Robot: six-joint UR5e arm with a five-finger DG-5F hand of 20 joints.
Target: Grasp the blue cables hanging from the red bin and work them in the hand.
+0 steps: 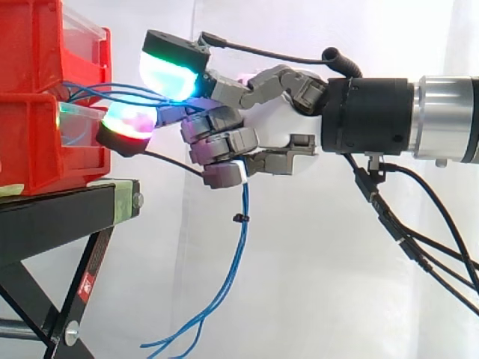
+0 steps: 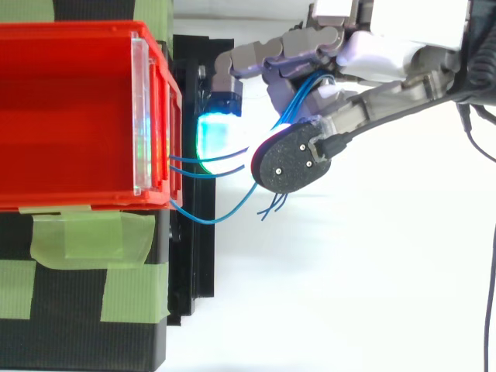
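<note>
Hand [image 1: 278, 123] comes in from the right, fingers [image 1: 221, 142] curled tight around the blue cables [image 1: 243, 232]. The cables leave the front of the stacked red bins [image 1: 30, 142] about where the two bins meet. They cross a short gap into the hand, then hang slack below it with their ends free. Glowing pads sit just beside the bin front. The bins rest on the black stand [image 1: 52, 213]. White curtain [image 1: 337, 299] behind.

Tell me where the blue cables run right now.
In the side view the blue cables leave the red bin's front, pass through the hand's curled fingers and hang below it, right of the black stand.
</note>
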